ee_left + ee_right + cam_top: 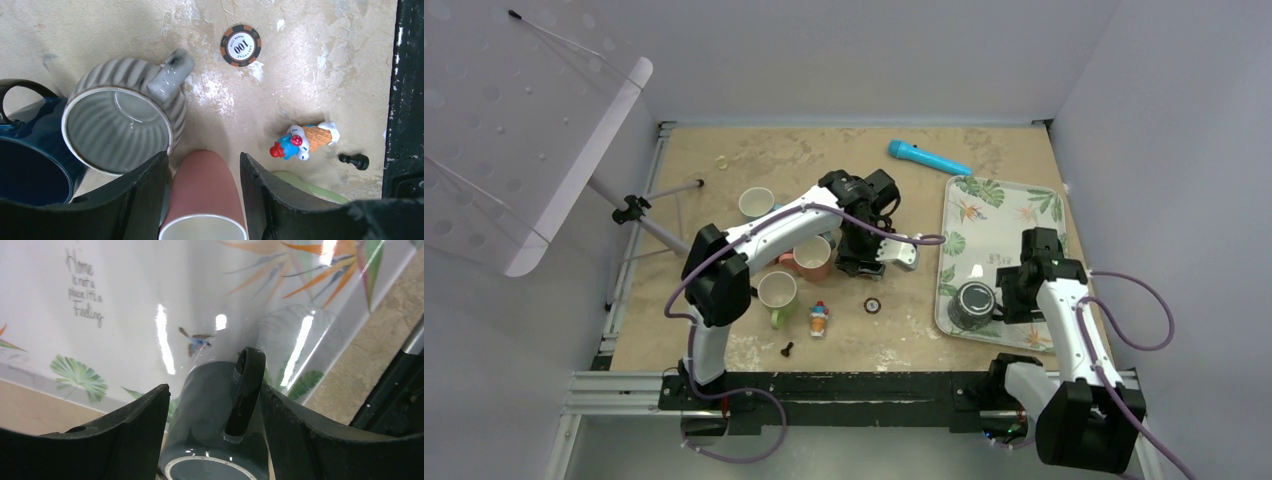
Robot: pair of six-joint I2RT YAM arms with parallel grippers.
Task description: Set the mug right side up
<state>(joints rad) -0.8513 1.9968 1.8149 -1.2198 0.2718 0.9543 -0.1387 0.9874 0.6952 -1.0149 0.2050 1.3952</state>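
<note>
**Mug flip: not done, R tool lined up on it**

Status: dark grey mug [972, 305] sits on the floral tray [1014, 215], lower right of the overhead frame. It reads as base-up (small foot ring at the near end in the wrist cam, mouth down, as best I can judge). So the flip isn't done yet. Grasp, lift, rotate and set-down are all left, imo.

R tool [214, 395]: fingers parted wide, one each side of the mug body. The handle [245, 390] faces the wrist cam between them, closer to the finger on the frame's right. In the overhead view the tool sits just right of the mug, low over the tray. Fingers look very near the mug wall, but I can't confirm contact. I'd call it unclamped, nothing held.

L tool [204, 160]: also parted, above and beside a pink mug [202, 192] that stands mouth-up on the surface [984, 150], mid overhead frame. No squeeze visible, so released. Ribbed grey mug [122, 125] and blue mug [55, 145] sit just beside it, left half of the wrist frame. Both show their insides to the cam.
</note>
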